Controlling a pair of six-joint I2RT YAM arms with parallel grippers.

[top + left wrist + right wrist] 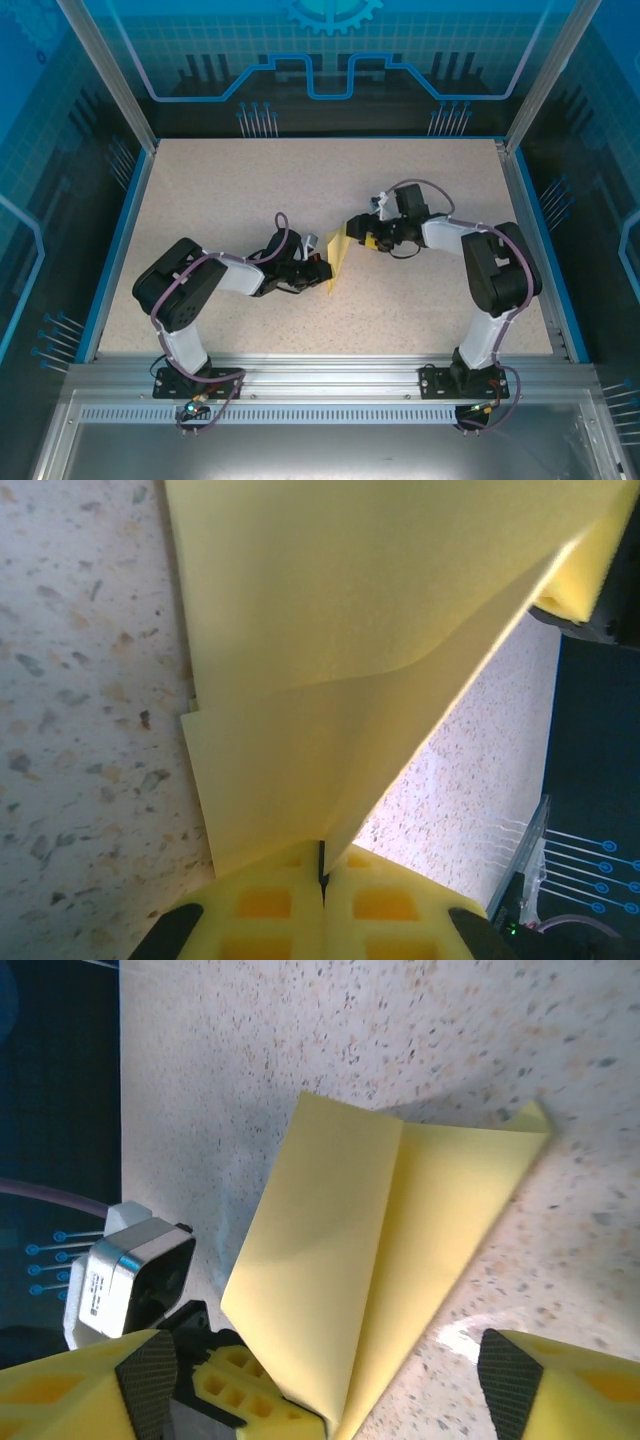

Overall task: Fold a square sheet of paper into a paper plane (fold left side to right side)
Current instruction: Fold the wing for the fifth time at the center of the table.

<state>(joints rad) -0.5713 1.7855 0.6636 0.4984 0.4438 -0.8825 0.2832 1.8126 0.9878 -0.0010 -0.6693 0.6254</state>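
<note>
Top external view: square sheet of paper [337,262], pale yellow and creased, stands up off the bench [250,190] near its middle, between the two arms. Left gripper [318,270] is at the sheet's near-left edge; right gripper [365,238] is just beside its far-right edge.

Left wrist view: left gripper [322,865] has its jaws clenched on the lower corner of the sheet [350,630], yellow pads pressed together with the paper pinched in the seam. The sheet rises from the grip in two layers with a soft bend across it.

Right wrist view: right gripper [328,1372] has its jaws released, the two fingers wide apart to either side of the sheet [380,1260] and not touching it. The sheet shows one straight crease with a flap each side; its far corner is on or close to the speckled bench, cannot tell which.
</note>
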